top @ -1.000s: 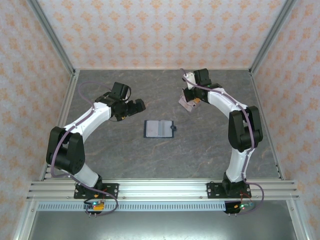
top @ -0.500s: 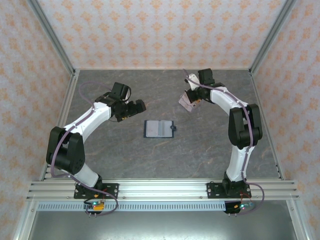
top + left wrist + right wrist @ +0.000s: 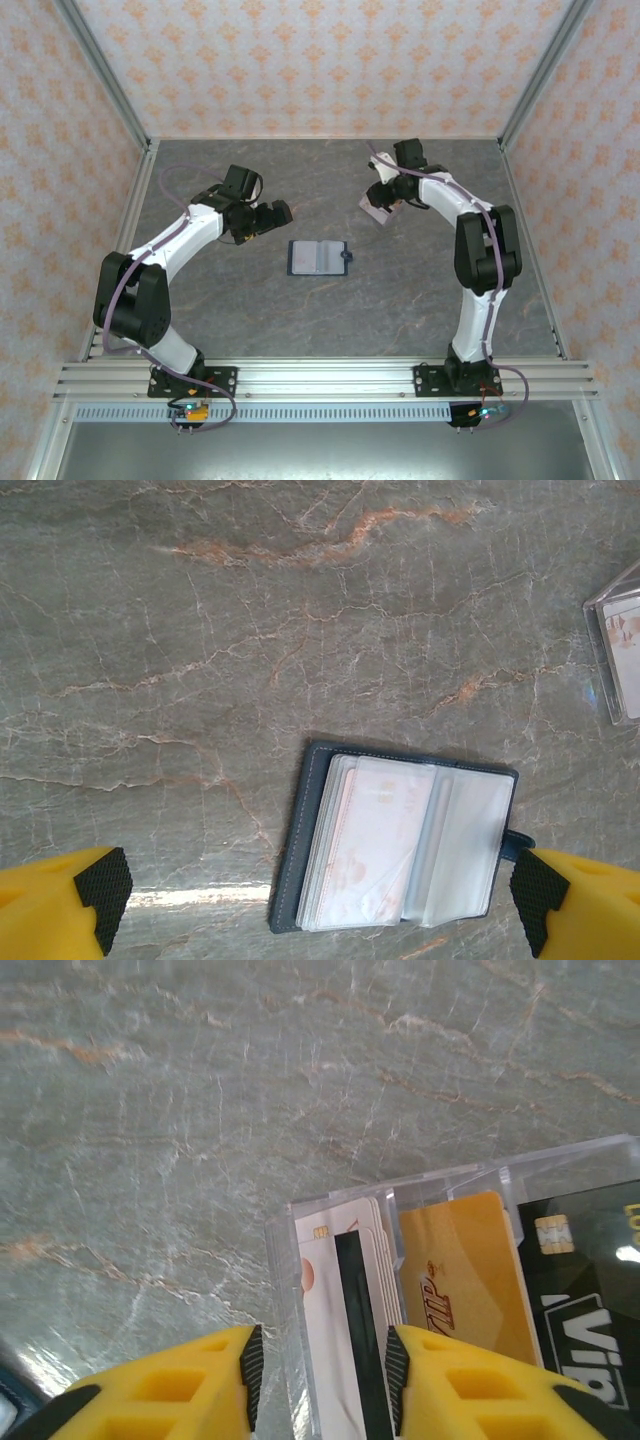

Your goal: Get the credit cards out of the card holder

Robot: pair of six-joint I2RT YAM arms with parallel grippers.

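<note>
My right tool (image 3: 323, 1365) hangs with jaws parted, gripping nothing, over the pinkish, orange and black credit cards (image 3: 460, 1270) lying in a clear tray (image 3: 440, 1175) toward the far right of the desk (image 3: 250, 300). My left tool (image 3: 275, 213) is released wide. The card holder (image 3: 400, 850) lies open mid-desk, seemingly with a pale card in its sleeves. I'd lift the right tool straight up so its pads don't drag the stack, then pin the holder's cover with the left.
</note>
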